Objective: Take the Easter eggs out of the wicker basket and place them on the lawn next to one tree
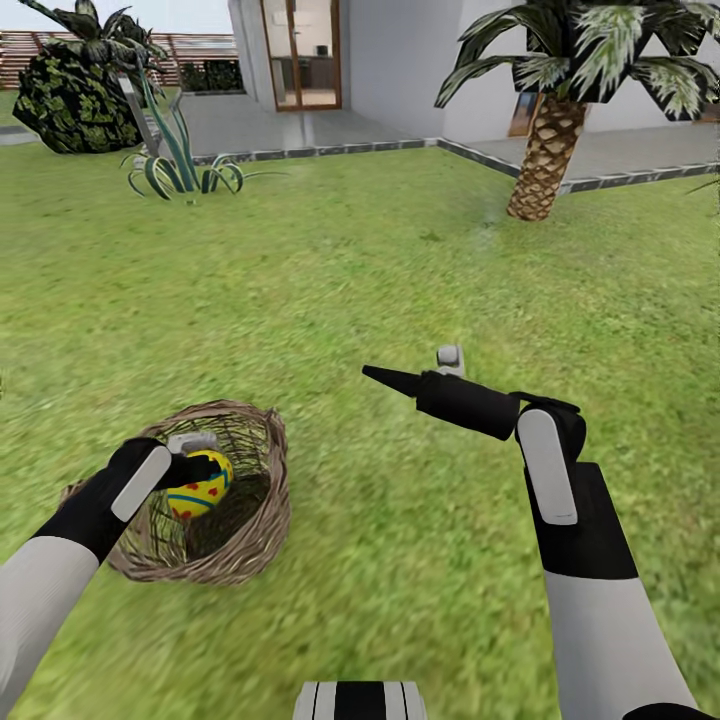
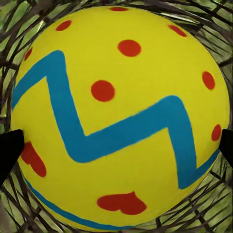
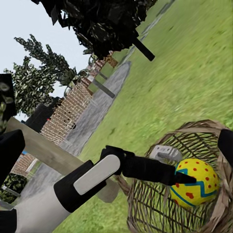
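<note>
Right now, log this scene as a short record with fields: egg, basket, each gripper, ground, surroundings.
egg: yellow Easter egg with red dots and blue zigzag, inside the basket
basket: wicker basket, upright on the lawn
left gripper: left gripper reaching into the basket, fingertips at either side of the egg; grip not confirmed
right gripper: right gripper held above grass, carrying nothing
surroundings: palm, house wall and paved patio beyond

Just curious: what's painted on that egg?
Yellow Easter egg: red dots, blue zigzag; clearest in left wrist view.
</note>
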